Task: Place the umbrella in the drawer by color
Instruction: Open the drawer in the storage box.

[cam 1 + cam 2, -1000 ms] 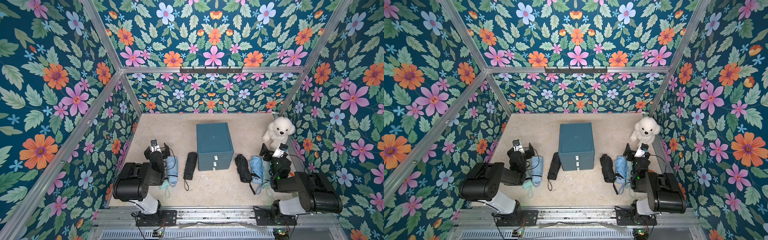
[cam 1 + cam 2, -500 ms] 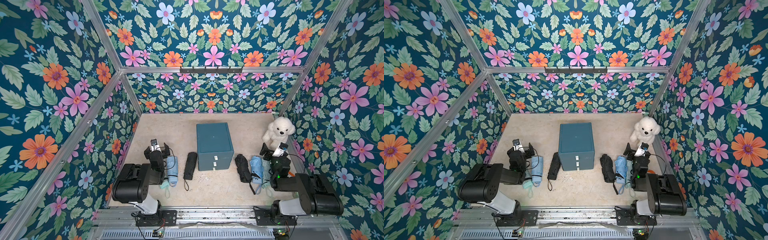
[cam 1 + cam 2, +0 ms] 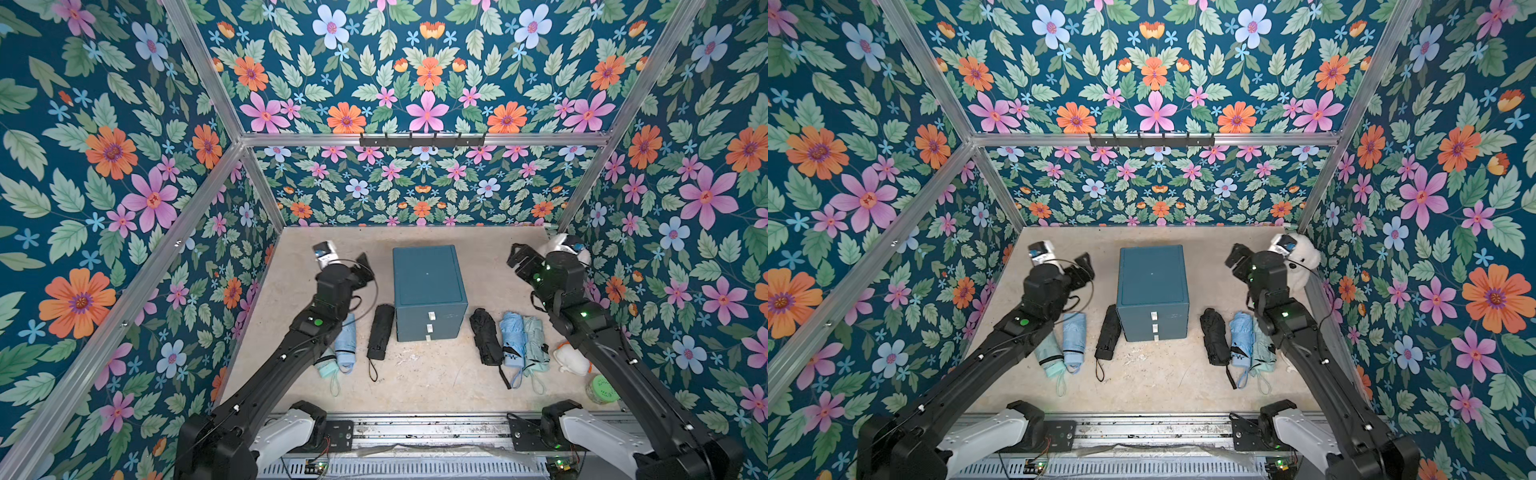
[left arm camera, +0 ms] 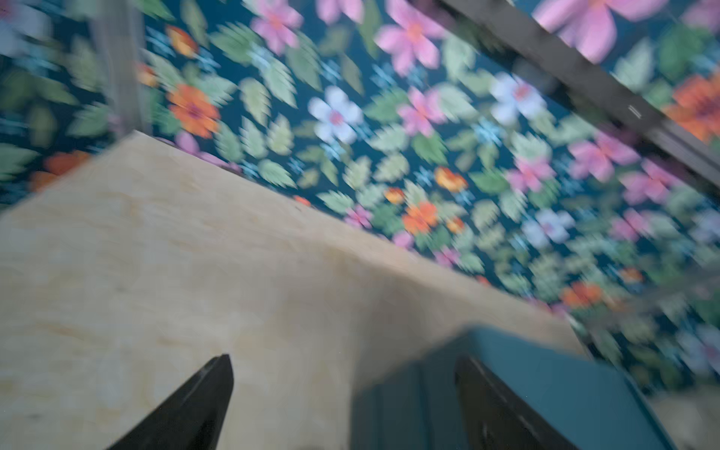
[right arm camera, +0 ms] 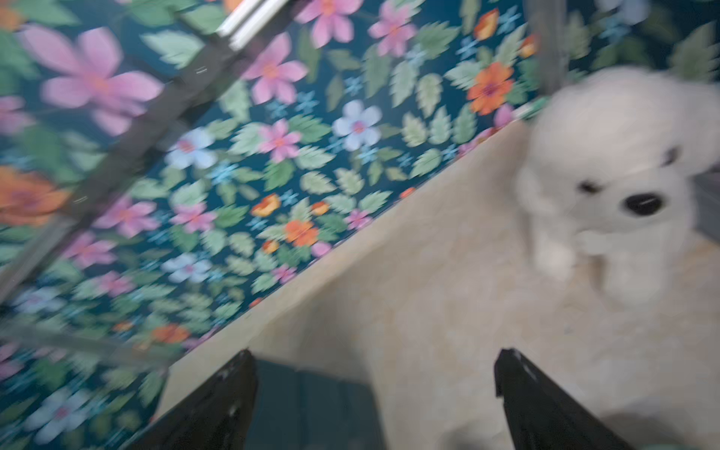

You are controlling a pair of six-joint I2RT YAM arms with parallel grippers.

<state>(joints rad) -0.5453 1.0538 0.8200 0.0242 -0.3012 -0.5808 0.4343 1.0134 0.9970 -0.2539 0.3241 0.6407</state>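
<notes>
At centre of a top view, teal drawer unit [image 3: 428, 286] being flanked by 6 folded umbrellas [image 3: 380, 330], left gripper [image 3: 365, 268] and right gripper [image 3: 516, 259] being held with jaws wide apart, empty.

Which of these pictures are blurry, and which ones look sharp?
In both top views everything is sharp, the teal drawer cabinet crisp-edged. The left wrist view is smeared, its floral wallpaper streaked. The right wrist view is blurred too, the white plush dog soft-edged.

Both top views are bright, evenly lit and sharp; both wrist views are heavily motion-blurred.
</notes>
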